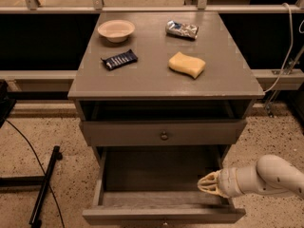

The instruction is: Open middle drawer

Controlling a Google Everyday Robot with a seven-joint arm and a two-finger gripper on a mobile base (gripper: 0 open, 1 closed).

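Note:
The middle drawer (161, 216) stands pulled out toward me, showing its deep plain grey interior (156, 175). Its front runs along the bottom edge of the view. The closed top drawer front (118, 133) with a small round knob (164, 136) sits above it, under a dark gap below the tabletop. The lowest drawer is out of view. My gripper (207, 184), on a white arm (270, 177) coming in from the right, is just above the open drawer's right side wall, near its front corner.
On the grey tabletop (147, 77) lie a beige bowl (116, 30), a dark blue snack bar (119, 59), a silver packet (182, 29) and a yellow sponge (187, 64). A black stand and cable (45, 184) lie on the speckled floor at left. A white cable (287, 46) hangs at right.

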